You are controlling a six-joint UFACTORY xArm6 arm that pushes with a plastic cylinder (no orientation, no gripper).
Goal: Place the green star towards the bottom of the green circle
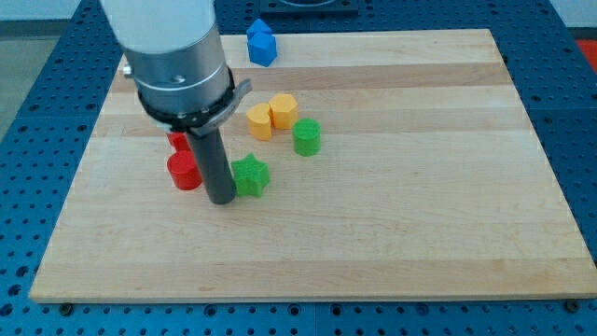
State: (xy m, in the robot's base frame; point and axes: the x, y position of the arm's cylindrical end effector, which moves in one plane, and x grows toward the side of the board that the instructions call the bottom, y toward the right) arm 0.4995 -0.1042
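The green star lies left of the board's middle. The green circle, a short cylinder, stands above and to the right of the star, about a block's width away. My tip rests on the board right at the star's left side, touching or nearly touching it. The dark rod rises from there to the arm's grey body at the view's top left.
A red cylinder sits just left of the rod, with another red block partly hidden behind it. Two yellow-orange blocks stand left of the green circle. A blue block sits at the board's top edge.
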